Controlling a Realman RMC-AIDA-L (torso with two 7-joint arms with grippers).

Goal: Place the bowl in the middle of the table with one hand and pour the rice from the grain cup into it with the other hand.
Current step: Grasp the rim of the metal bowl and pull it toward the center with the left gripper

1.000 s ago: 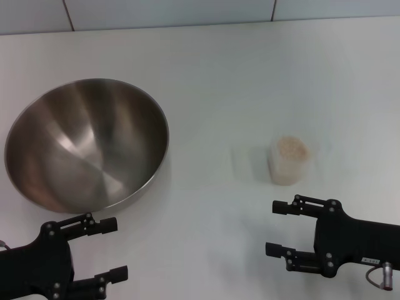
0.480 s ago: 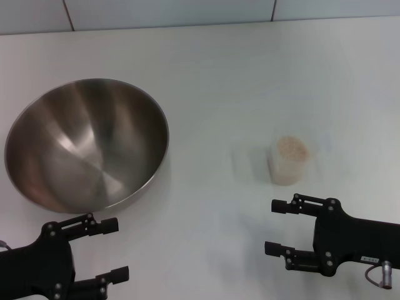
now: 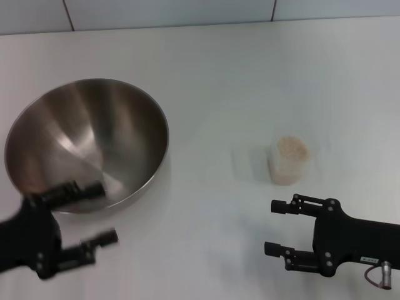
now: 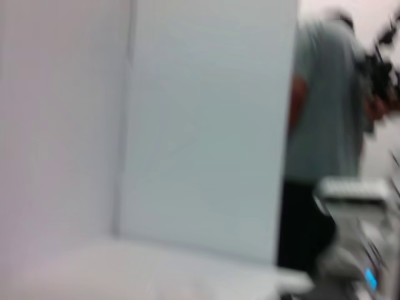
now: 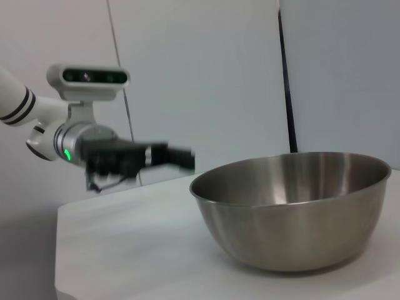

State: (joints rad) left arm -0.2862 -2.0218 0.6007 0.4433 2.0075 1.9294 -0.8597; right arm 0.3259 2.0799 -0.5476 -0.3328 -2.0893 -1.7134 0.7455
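From the head view, the steel bowl [image 3: 87, 145] sits on the left side of the white bench [image 3: 219, 69], well short of the middle. The left gripper [image 3: 92, 212] hangs at the bowl's near rim, jaws spread and empty; whether a finger touches the steel cannot be told. On the right stands the small clear cup [image 3: 289, 160], filled with rice [image 3: 291, 148], upright and well apart from the bowl. The right gripper [image 3: 282, 227] waits just beside the cup on its near side, jaws released, holding nothing.

The left wrist view shows only a pale panel and a person [image 4: 325, 125] standing beyond it; none of the task's things appear.

From the right wrist view, the bowl [image 5: 294, 209] rests upright on the bench, with the left gripper [image 5: 169, 156] beside it, apparently not yet on the rim.

The likely risk is a thin, slick rim slipping from a shallow pinch, so the bowl tips or skids. Later, a light cup squeezed off-centre could tilt and spill grains onto the bench.
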